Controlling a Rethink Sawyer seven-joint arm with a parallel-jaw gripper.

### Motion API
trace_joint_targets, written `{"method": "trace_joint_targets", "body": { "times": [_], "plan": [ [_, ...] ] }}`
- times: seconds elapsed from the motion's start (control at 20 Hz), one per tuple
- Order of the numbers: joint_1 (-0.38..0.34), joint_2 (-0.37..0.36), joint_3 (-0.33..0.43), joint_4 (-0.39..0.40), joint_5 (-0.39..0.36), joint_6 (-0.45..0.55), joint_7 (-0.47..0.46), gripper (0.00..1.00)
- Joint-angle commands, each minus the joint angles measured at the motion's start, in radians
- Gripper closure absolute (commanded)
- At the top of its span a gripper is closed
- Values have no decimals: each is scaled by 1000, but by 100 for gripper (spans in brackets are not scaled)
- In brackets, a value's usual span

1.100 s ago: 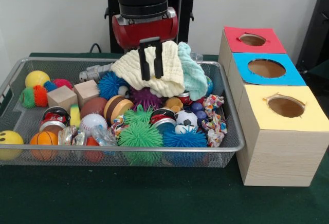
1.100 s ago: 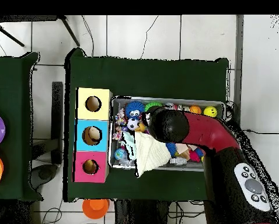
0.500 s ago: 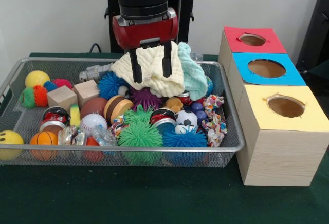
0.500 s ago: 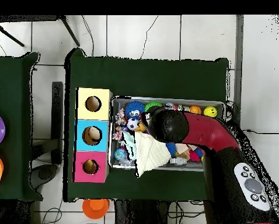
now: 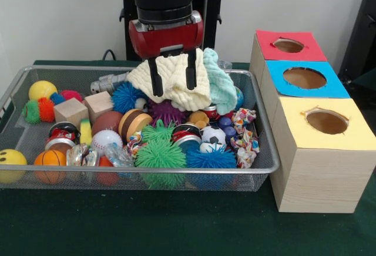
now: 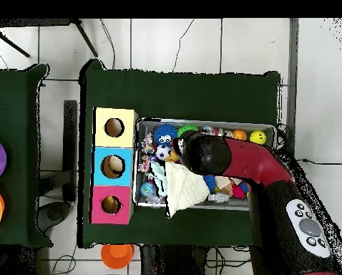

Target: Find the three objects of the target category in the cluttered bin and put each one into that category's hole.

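Gripper (image 5: 173, 73) spread wide in front of pale yellow waffle-weave cloth (image 5: 176, 88).
Cloth lies heaped at far side of wire mesh bin (image 5: 267, 150), behind jaws, fingers in front of it.

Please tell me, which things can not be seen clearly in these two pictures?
- Under the cream knitted cloth: hidden in both views.
- Wire mesh bin middle: overhead view, covered by the red arm.
- Whether the open gripper touches the cloth: front view cannot settle it.
- Inside the red, blue and yellow holes: too dark.
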State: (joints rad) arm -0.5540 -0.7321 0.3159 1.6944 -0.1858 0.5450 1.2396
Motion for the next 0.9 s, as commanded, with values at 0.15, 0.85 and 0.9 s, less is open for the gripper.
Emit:
{"method": "trace_joint_targets", "body": {
  "times": [0.15,0.85,0.9],
  "plan": [
    [-28,59,51,69,5,-136,140,0],
    [-59,95,90,115,57,-163,148,0],
    [-65,98,99,117,62,-161,145,0]
  ]
}}
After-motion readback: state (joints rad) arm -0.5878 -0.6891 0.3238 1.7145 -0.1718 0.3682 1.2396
